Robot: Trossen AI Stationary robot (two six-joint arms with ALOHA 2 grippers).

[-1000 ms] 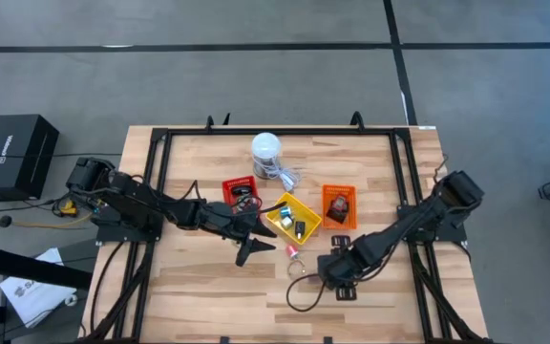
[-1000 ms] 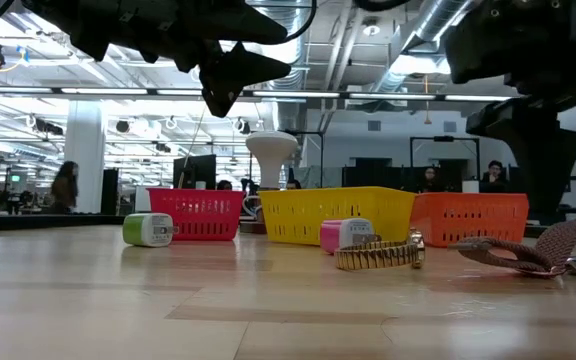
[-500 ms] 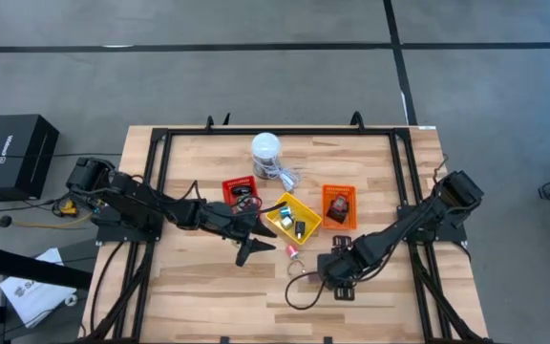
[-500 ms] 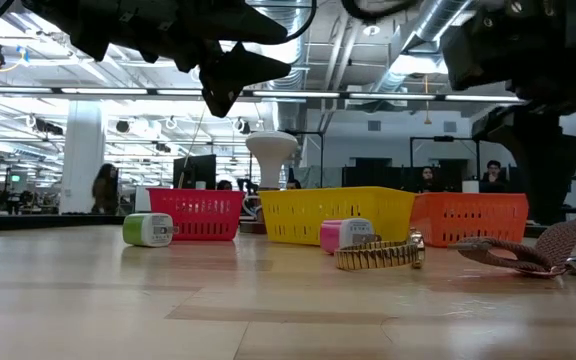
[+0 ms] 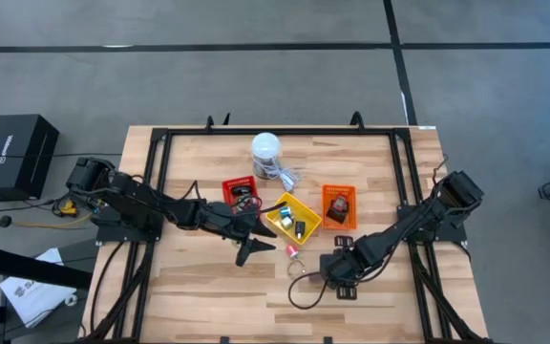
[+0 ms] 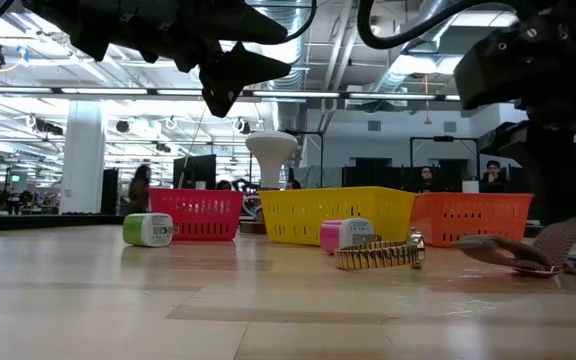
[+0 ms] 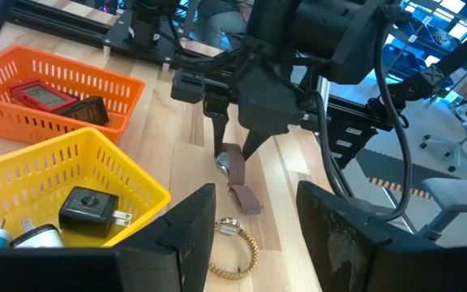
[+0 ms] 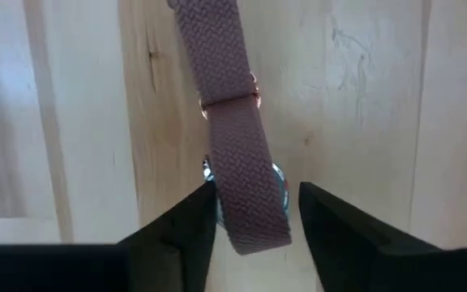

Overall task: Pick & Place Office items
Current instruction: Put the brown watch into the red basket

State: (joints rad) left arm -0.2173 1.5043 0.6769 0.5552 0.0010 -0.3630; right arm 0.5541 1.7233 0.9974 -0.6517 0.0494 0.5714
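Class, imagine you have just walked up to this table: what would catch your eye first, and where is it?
Probably the three bright baskets in a row mid-table: red basket, yellow basket and orange basket. Next, the right gripper reaching straight down over a mauve-strapped watch near the front right, its fingers either side of the strap. The left gripper hangs above the wood in front of the red basket, open and empty.

Red tray (image 5: pixel 241 189), yellow tray (image 5: pixel 292 214), orange tray (image 5: pixel 338 204)

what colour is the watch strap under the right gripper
Dusty mauve-brown woven watch strap, clearest in the right wrist view.
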